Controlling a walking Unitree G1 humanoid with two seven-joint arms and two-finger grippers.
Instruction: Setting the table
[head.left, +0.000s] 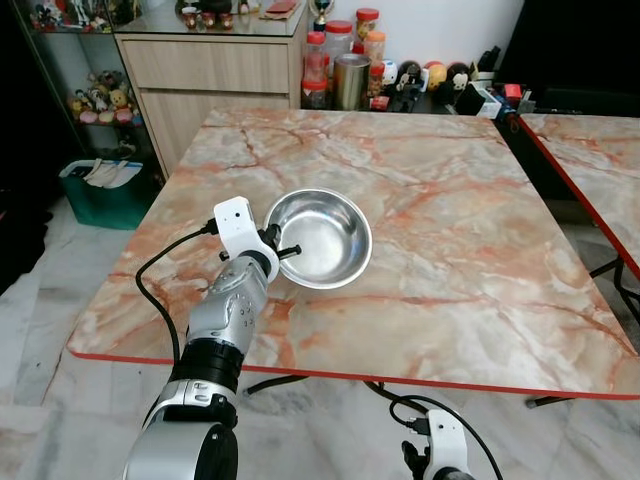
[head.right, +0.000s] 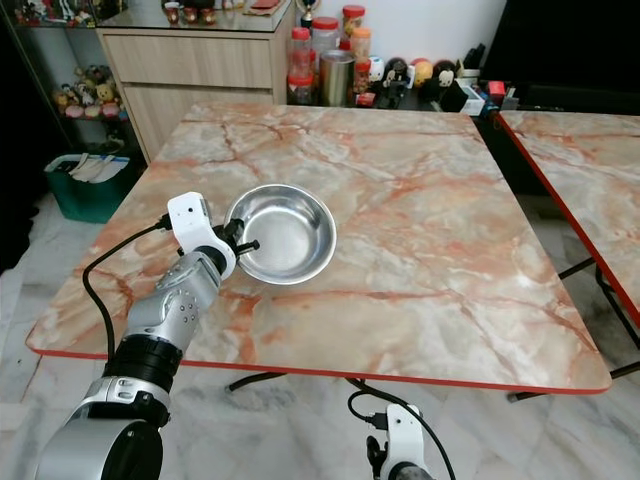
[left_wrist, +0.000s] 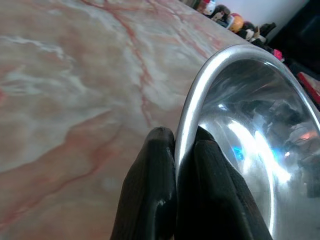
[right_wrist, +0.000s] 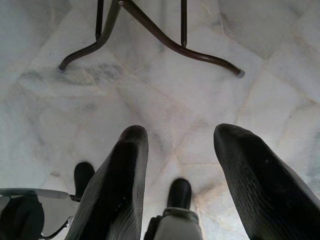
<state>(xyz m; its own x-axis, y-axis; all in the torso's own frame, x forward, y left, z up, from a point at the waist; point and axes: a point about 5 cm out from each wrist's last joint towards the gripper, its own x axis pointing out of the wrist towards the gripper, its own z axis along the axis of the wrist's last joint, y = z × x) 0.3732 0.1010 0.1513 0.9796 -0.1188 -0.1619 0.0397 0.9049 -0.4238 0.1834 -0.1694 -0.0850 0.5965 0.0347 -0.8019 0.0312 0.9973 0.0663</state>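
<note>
A shiny steel bowl (head.left: 322, 238) is held above the marble table (head.left: 450, 230), left of its middle. My left gripper (head.left: 283, 247) is shut on the bowl's near-left rim. In the left wrist view the two black fingers (left_wrist: 150, 195) pinch the rim (left_wrist: 200, 95), one outside and one inside the bowl. My right arm (head.left: 440, 450) hangs low below the table's front edge. Its gripper (right_wrist: 180, 150) is open and points down at the tiled floor, holding nothing.
A wooden cabinet (head.left: 215, 70) stands behind the table's far left, with jars and a metal canister (head.left: 350, 80) next to it. A green bin (head.left: 105, 190) sits on the floor at left. A second marble table (head.left: 590, 160) adjoins on the right. Table legs (right_wrist: 165, 35) stand under the table.
</note>
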